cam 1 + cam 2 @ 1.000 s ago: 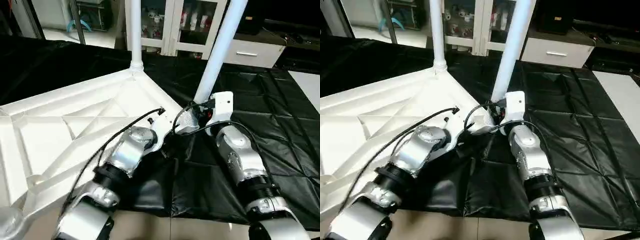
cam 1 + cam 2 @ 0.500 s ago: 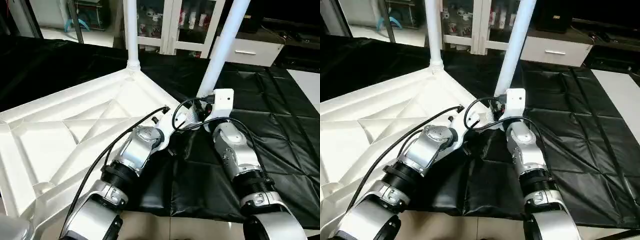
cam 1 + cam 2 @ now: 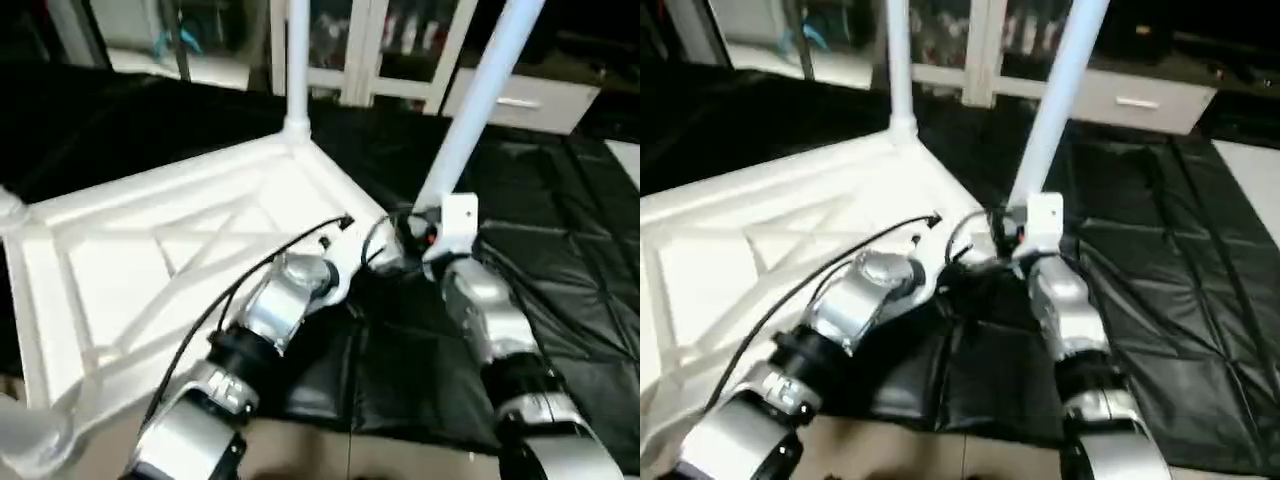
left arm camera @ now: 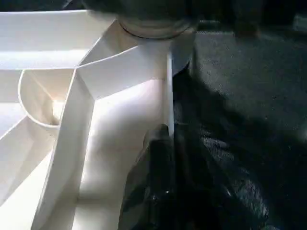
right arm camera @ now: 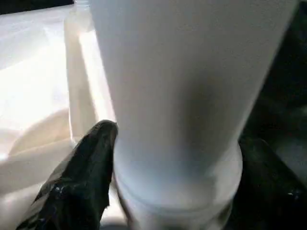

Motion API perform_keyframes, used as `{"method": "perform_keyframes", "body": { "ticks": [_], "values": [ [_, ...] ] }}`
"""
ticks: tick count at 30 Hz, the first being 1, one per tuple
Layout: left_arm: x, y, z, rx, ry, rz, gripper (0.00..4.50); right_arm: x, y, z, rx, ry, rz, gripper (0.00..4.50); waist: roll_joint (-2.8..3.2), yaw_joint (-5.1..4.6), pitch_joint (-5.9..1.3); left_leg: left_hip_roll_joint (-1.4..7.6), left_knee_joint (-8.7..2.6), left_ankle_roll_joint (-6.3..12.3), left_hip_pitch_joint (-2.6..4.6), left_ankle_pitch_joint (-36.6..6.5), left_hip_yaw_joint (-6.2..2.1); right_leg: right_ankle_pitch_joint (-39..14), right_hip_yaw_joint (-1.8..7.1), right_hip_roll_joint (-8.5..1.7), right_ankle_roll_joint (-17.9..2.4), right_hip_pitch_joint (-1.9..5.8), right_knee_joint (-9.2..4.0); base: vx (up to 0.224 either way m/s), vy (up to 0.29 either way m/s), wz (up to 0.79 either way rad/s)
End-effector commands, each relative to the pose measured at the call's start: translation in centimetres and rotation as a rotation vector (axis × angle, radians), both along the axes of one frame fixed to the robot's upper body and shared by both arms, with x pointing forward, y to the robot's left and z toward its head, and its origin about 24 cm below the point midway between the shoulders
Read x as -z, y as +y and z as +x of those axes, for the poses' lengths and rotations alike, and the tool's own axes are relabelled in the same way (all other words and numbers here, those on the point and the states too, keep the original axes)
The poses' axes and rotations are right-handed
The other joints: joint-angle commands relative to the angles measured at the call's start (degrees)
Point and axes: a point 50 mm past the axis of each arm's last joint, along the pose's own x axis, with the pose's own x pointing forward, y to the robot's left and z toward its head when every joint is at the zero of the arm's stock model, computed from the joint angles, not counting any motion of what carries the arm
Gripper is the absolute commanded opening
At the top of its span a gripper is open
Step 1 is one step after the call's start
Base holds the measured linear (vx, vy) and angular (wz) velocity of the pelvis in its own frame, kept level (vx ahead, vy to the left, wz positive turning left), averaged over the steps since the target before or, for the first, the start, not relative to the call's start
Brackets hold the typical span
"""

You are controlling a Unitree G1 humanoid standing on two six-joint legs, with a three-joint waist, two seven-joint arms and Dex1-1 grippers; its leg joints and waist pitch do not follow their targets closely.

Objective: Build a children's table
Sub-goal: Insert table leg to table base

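The white table top (image 3: pixel 150 260) lies upside down on a black mat, its X ribs facing up. One white leg (image 3: pixel 296 60) stands upright in the far corner socket. A second leg (image 3: pixel 480 100) leans to the right out of the corner socket nearest my arms. My right gripper (image 5: pixel 177 184) is opening around the base of this leg (image 5: pixel 192 86), one black finger (image 5: pixel 86 177) on each side. Beside that corner, my left gripper (image 4: pixel 170 158) is shut on the thin rim (image 4: pixel 169 96) of the top.
The black mat (image 3: pixel 560 230) spreads to the right and behind the top, with bare floor (image 3: pixel 400 460) at its near edge. White glass-door cabinets (image 3: pixel 370 40) and a low drawer unit (image 3: pixel 520 100) stand at the back. A round socket (image 3: pixel 98 357) shows at the top's near-left corner.
The head camera has shifted, so the whole picture sits differently. The left gripper keeps its hold at the near corner, the right one is opening, and the leaning leg stays in its socket.
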Motion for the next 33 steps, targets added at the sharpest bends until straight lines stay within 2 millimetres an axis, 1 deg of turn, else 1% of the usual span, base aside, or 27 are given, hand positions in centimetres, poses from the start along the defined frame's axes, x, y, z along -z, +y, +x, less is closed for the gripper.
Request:
{"method": "perform_keyframes", "body": {
  "ticks": [1,2,3,5,6,7,8,10,12,13,14,17,19,22,23,24,25,26,27,29,30,31,32,33],
  "values": [
    [-1.7,-1.1,0.0,0.078,-0.065,-0.058,0.00,-0.2,0.1,-0.3,-0.035,0.000,0.012,3.60,-0.41,0.09,-3.12,3.09,-3.24,7.64,0.44,-4.12,-0.63,-2.23,2.65,-4.16,-16.22,3.03,-2.45,0.000,0.000,0.00],
    [-1.7,-0.9,0.0,0.081,-0.065,-0.056,0.00,-0.4,-0.1,-0.4,-0.042,-0.008,0.020,3.67,-0.48,0.06,-3.07,3.01,-3.21,7.47,0.40,-4.42,-0.61,-2.91,2.66,-4.10,-15.97,3.07,-2.46,0.000,0.000,0.00],
    [-1.6,-0.8,0.0,0.083,-0.065,-0.055,0.00,-0.5,-0.2,-0.4,-0.045,-0.013,0.025,3.80,-0.42,0.13,-3.06,2.97,-3.15,7.37,0.43,-4.57,-0.50,-3.71,2.72,-4.11,-15.77,2.97,-2.45,0.000,0.000,0.00],
    [-1.5,-0.5,0.0,0.093,-0.063,-0.049,0.00,-0.7,-0.4,-0.7,-0.060,-0.025,0.023,4.03,-0.15,0.17,-3.01,3.00,-3.09,7.35,0.33,-3.84,-0.42,-3.66,2.74,-4.04,-15.40,2.86,-2.38,0.000,0.000,0.00],
    [-1.4,-0.2,0.0,0.102,-0.062,-0.045,0.00,-0.9,-0.5,-1.0,-0.075,-0.033,0.022,4.11,-0.21,0.23,-3.22,3.01,-2.86,7.70,0.35,-2.42,-0.27,-1.43,2.75,-3.91,-15.52,2.84,-2.02,0.000,0.000,0.00],
    [-1.4,-0.2,0.0,0.102,-0.062,-0.045,0.00,-0.9,-0.5,-1.0,-0.075,-0.033,0.022,4.11,-0.21,0.23,-3.22,3.01,-2.86,7.70,0.35,-2.42,-0.27,-1.43,2.75,-3.91,-15.52,2.84,-2.02,0.000,0.000,0.00],
    [-1.4,-0.1,0.1,0.105,-0.062,-0.044,0.00,-0.9,-0.5,-1.2,-0.080,-0.036,0.021,4.22,-0.20,0.24,-3.23,2.97,-2.76,8.24,0.18,-1.36,-0.23,0.04,2.73,-3.88,-15.70,2.85,-1.77,0.000,0.000,0.00],
    [-1.4,0.1,0.1,0.113,-0.061,-0.043,0.00,-1.1,-0.6,-1.6,-0.096,-0.042,0.026,4.47,-0.21,0.29,-3.24,2.94,-2.67,8.68,0.24,-1.15,-0.13,0.53,2.72,-3.91,-16.10,2.75,-1.73,0.000,0.000,0.00],
    [-1.4,0.5,0.1,0.125,-0.054,-0.046,0.00,-1.3,-0.6,-2.0,-0.124,-0.055,0.023,4.47,-0.12,0.51,-3.29,2.99,-2.63,8.90,0.22,-0.76,-0.16,1.05,2.72,-3.86,-15.93,2.85,-1.55,0.000,0.000,0.00],
    [-1.4,0.5,0.1,0.127,-0.054,-0.046,0.00,-1.3,-0.6,-2.1,-0.125,-0.056,0.024,4.47,-0.09,0.55,-3.29,3.01,-2.62,8.92,0.30,-0.70,-0.16,1.05,2.66,-3.80,-15.99,2.77,-1.58,0.000,0.000,0.00],
    [-1.3,0.8,0.0,0.150,-0.047,-0.042,0.00,-1.6,-0.6,-2.5,-0.149,-0.069,0.023,4.47,-0.18,0.62,-3.24,2.99,-2.61,8.83,0.27,-1.04,-0.11,0.51,2.69,-3.81,-15.81,2.78,-1.68,0.000,0.000,0.00],
    [-1.1,1.3,-0.2,0.170,-0.035,-0.039,0.00,-1.9,-0.7,-3.0,-0.165,-0.075,0.015,4.47,-0.14,0.71,-3.25,3.00,-2.60,8.70,0.31,-1.11,-0.12,0.34,2.72,-3.81,-15.65,2.76,-1.61,0.000,0.000,0.00],
    [-0.9,1.8,-0.4,0.206,-0.016,-0.035,0.00,-2.2,-1.0,-3.5,-0.179,-0.079,0.007,4.47,-0.09,0.83,-3.31,3.02,-2.61,8.28,0.38,-0.96,-0.13,0.18,2.73,-3.75,-15.58,2.74,-1.54,0.000,0.000,0.00],
    [-0.6,3.0,-0.9,0.288,0.017,-0.040,0.00,-2.6,-1.7,-4.5,-0.212,-0.075,-0.006,4.47,0.04,1.16,-3.33,3.00,-2.57,8.38,0.40,-0.17,-0.23,1.29,2.75,-3.69,-15.14,2.87,-1.34,0.000,0.000,0.00],
    [-0.5,3.2,-1.1,0.307,0.027,-0.048,0.00,-2.7,-1.9,-4.7,-0.218,-0.074,-0.007,4.47,-0.05,1.13,-3.39,3.07,-2.58,8.34,0.49,-0.33,-0.15,1.27,2.79,-3.75,-15.23,2.85,-1.36,0.000,0.000,0.00],
    [-0.5,3.2,-1.1,0.315,0.027,-0.047,0.00,-2.7,-1.9,-4.7,-0.221,-0.073,-0.008,4.47,-0.03,1.20,-3.33,2.99,-2.58,7.98,0.49,-0.98,-0.09,0.49,2.78,-3.70,-15.16,2.76,-1.39,0.000,0.000,0.00],
    [-0.3,3.9,-1.6,0.388,0.047,-0.037,0.00,-2.8,-2.3,-5.3,-0.259,-0.063,-0.017,4.47,0.04,1.28,-3.29,2.89,-2.61,7.57,0.46,-2.06,-0.15,-1.02,2.76,-3.70,-14.98,2.75,-1.59,0.000,0.000,0.00],
    [-0.2,4.3,-1.8,0.406,0.059,-0.029,0.00,-2.8,-2.4,-5.6,-0.280,-0.057,-0.023,4.47,0.02,1.31,-3.29,2.96,-2.64,7.30,0.43,-2.52,-0.10,-1.42,2.84,-3.71,-14.82,2.85,-1.58,0.000,0.000,0.00],
    [-0.1,4.6,-1.9,0.426,0.063,-0.019,0.00,-2.8,-2.5,-5.8,-0.302,-0.050,-0.031,4.47,0.19,1.41,-3.24,3.12,-2.77,6.46,0.65,-3.64,-0.16,-2.56,2.80,-3.69,-14.50,2.67,-1.66,0.000,0.000,0.00],
    [-0.1,5.0,-2.0,0.449,0.064,-0.006,0.00,-2.8,-2.6,-6.3,-0.349,-0.032,-0.044,4.47,0.18,1.30,-3.19,3.07,-2.79,5.92,0.61,-4.52,-0.11,-3.36,2.82,-3.67,-14.36,2.56,-1.73,0.000,0.000,0.00],
    [-0.1,5.4,-2.1,0.469,0.061,-0.001,0.00,-2.7,-2.6,-6.8,-0.395,-0.017,-0.055,4.47,0.11,1.40,-3.14,3.09,-2.81,5.02,0.60,-5.66,-0.13,-4.81,2.88,-3.67,-13.95,2.55,-1.87,0.000,0.000,0.00],
    [-0.2,5.6,-2.1,0.482,0.066,0.000,0.00,-2.7,-2.5,-7.2,-0.432,-0.003,-0.055,4.47,0.09,1.49,-3.13,3.06,-2.83,4.86,0.62,-6.08,-0.18,-5.28,2.88,-3.61,-13.60,2.65,-1.88,0.000,0.000,0.00],
    [-0.2,5.9,-2.1,0.492,0.070,0.006,0.00,-2.7,-2.5,-7.6,-0.470,0.008,-0.059,4.47,0.14,1.61,-3.09,3.21,-2.90,4.71,0.73,-6.47,-0.16,-5.75,2.93,-3.72,-13.45,2.60,-1.94,0.000,0.000,0.00],
    [-0.2,6.1,-2.2,0.500,0.074,0.010,0.00,-2.7,-2.5,-7.8,-0.495,0.017,-0.060,4.47,0.03,1.59,-3.07,3.12,-2.91,4.36,0.58,-7.24,-0.18,-6.85,2.90,-3.74,-13.11,2.66,-1.98,0.000,0.000,0.00]
  ]
}}
